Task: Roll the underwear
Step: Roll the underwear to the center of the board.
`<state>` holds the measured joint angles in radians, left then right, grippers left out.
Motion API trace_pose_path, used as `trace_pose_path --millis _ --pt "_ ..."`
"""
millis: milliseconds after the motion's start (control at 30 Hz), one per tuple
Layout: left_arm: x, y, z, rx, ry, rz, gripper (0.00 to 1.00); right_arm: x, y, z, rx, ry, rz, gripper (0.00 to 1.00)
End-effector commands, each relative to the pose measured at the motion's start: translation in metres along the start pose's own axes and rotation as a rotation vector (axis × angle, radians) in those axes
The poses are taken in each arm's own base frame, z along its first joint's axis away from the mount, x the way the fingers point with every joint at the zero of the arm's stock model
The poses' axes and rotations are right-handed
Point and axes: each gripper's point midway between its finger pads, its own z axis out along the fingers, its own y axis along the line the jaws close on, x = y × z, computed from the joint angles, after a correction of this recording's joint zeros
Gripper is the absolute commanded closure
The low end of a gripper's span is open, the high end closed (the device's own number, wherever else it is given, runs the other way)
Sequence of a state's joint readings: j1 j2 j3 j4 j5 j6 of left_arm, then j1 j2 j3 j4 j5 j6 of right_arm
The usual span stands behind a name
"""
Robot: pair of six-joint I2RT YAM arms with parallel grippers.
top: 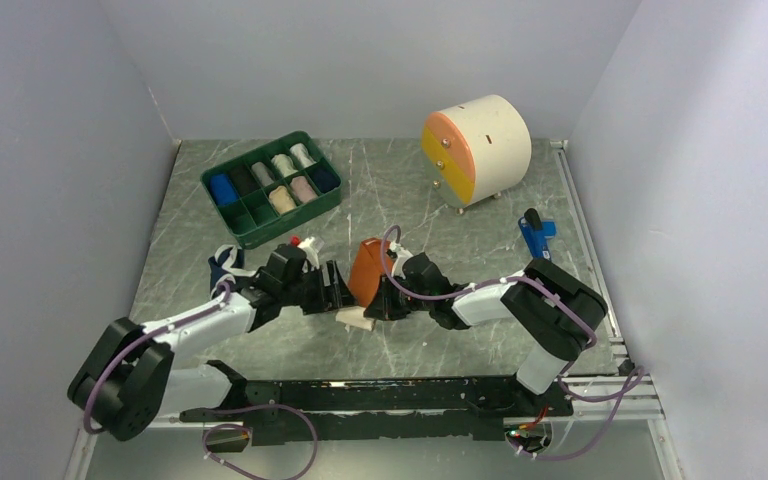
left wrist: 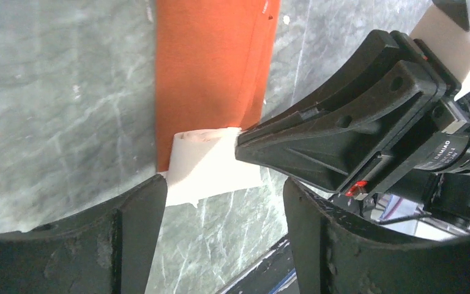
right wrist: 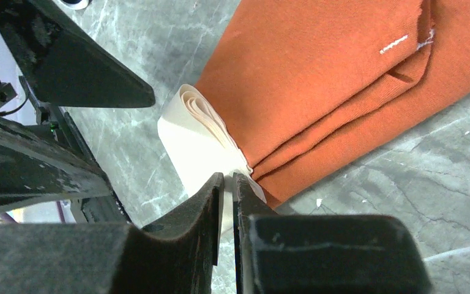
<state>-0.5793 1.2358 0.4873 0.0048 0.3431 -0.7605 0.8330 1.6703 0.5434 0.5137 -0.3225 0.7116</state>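
- The folded orange-rust cloth underwear (top: 367,272), cream-white waistband nearest me, lies mid-way on the grey marbled table (top: 440,200).
- My right claw (right wrist: 228,180) pinches the waistband's edge; my left claw (left wrist: 220,196) stands wide, straddling it.
- I'd roll tight, keeping the edges square.

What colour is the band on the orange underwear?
The band is cream-white, clearest in the right wrist view.

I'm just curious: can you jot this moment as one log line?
right tool: pinching orange underwear's cream band | left tool: open | state: folded, on table
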Motion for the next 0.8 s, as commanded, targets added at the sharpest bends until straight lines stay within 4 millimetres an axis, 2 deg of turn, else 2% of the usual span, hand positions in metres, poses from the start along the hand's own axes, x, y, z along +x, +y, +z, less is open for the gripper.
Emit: trace_pose_path --millis 0,100,300,433,633,767 --pt "0.003 0.020 -0.009 -0.094 -0.056 -0.091 0.24 0.025 -0.035 -0.001 0.136 0.066 0.026 0.85" --pt "0.013 0.027 -0.008 -0.090 -0.057 -0.134 0.24 0.026 -0.035 -0.001 0.135 0.067 0.028 0.85" --pt "0.026 0.038 0.004 -0.096 -0.027 -0.183 0.30 0.029 -0.037 -0.002 0.137 0.075 0.036 0.85" --pt "0.031 0.057 0.005 -0.178 -0.045 -0.255 0.36 0.029 -0.036 -0.002 0.131 0.071 0.042 0.85" --pt "0.041 0.081 0.005 -0.278 -0.063 -0.324 0.49 0.023 -0.029 -0.003 0.109 0.054 0.040 0.84" --pt "0.045 0.088 0.009 -0.301 -0.048 -0.338 0.58 0.021 -0.025 -0.003 0.097 0.050 0.040 0.84"
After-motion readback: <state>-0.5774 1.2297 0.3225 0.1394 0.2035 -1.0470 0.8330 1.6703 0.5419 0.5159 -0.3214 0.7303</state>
